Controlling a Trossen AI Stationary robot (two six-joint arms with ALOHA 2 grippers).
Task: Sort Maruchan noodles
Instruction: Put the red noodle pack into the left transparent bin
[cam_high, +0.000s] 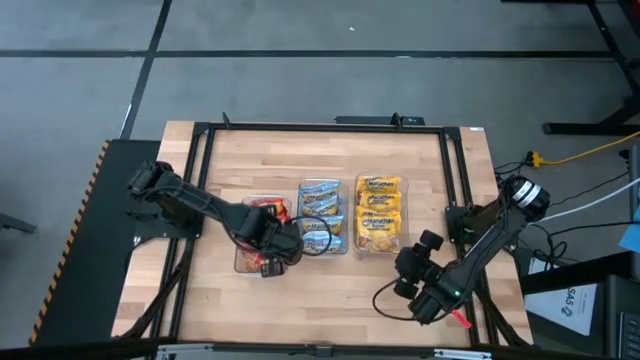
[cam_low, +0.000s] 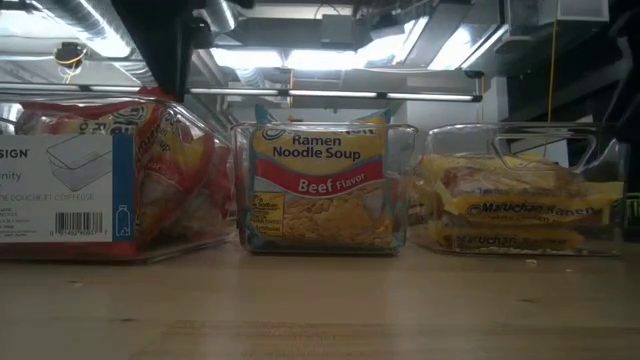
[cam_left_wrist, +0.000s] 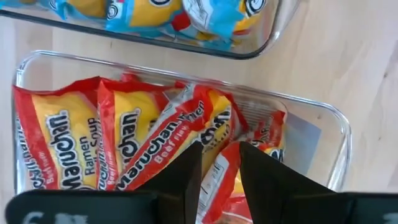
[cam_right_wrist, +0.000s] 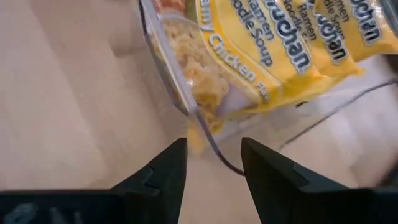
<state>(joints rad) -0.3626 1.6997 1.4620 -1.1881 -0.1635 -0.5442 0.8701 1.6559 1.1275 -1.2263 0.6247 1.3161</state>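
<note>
Three clear bins stand side by side mid-table. The left bin (cam_high: 250, 262) holds red Maruchan packets (cam_left_wrist: 130, 134), the middle bin (cam_low: 320, 190) blue ones (cam_high: 320, 225), and the right bin (cam_right_wrist: 180, 93) yellow ones (cam_high: 378, 222). My left gripper (cam_high: 275, 255) (cam_left_wrist: 220, 152) reaches down towards the red bin, part open above the red packets. My right gripper (cam_high: 407, 264) (cam_right_wrist: 212, 146) hovers open over bare table just off the yellow bin's near right corner, touching nothing. My left gripper holds nothing yet, its two fingers apart above one red packet (cam_left_wrist: 219, 180), coming from above and pointing down into the left bin. The packet sits tilted among the other red packets inside the bin. The fingers have hold of no edge yet.
The black frame rails (cam_high: 200, 180) run along the table's left, right and far sides. Bare wood (cam_high: 330, 300) lies between the bins and the near edge. A white label (cam_low: 60, 195) covers part of the red bin's near wall. A cable loop (cam_high: 385, 300) lies by the right arm.
</note>
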